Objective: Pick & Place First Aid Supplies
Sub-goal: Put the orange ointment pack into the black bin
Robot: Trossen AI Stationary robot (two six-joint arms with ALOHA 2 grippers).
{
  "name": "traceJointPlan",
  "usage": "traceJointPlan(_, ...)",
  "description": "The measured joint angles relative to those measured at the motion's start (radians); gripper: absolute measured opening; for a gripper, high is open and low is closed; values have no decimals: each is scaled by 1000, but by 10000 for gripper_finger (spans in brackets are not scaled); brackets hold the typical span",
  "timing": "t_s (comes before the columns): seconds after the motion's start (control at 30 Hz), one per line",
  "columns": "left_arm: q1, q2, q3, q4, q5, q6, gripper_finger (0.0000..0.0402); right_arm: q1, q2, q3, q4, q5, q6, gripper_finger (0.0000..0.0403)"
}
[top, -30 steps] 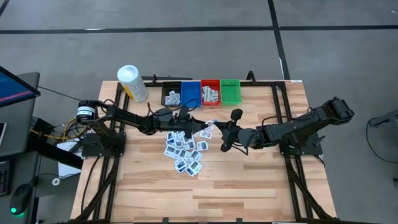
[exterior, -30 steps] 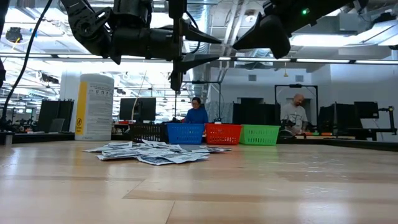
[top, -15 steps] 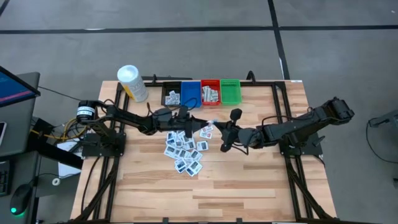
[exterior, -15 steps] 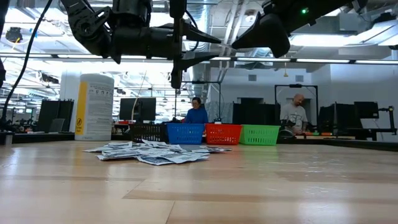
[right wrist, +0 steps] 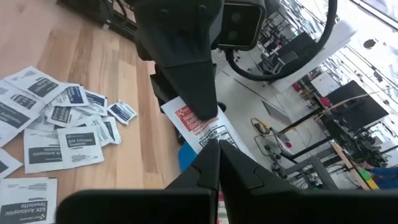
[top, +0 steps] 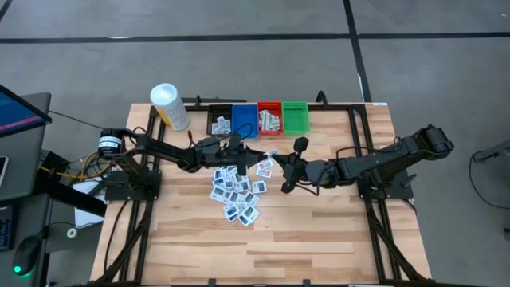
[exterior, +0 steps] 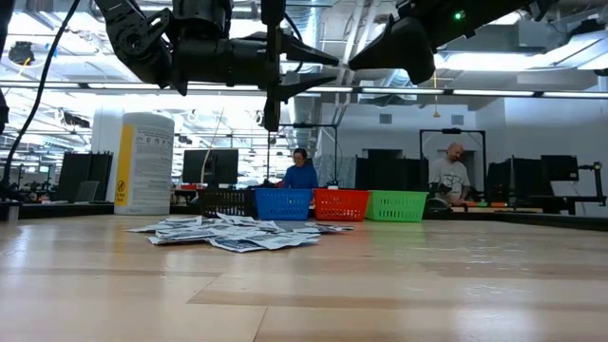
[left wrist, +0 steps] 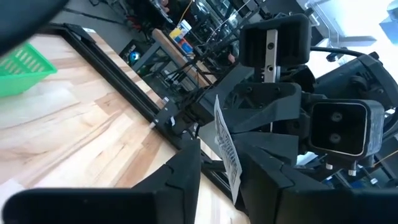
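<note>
A white packet with red print hangs in the air between my two grippers, above the table's middle. My right gripper is shut on it. My left gripper comes level from the table's left, open, with one finger on each side of the packet. A pile of first aid packets lies flat on the wood below. My left gripper has the packet standing edge-on in the gap between its fingers; whether a finger touches it, I cannot tell. My right gripper pinches the packet's near edge between its two fingertips, coming from the table's right. The packet is lifted clear, its far part behind my left finger.
Black, blue, red and green bins stand in a row at the far edge. A white-capped yellow cylinder stands at the far left. People sit in the room beyond the table.
My left gripper's fingers have drawn closer together around the held packet. Both arms have kept their places.
</note>
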Motion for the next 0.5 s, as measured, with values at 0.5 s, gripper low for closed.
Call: traceJointPlan(0.5, 21, 0, 0, 0, 33, 124, 7, 0, 0, 0, 0, -2, 1, 0)
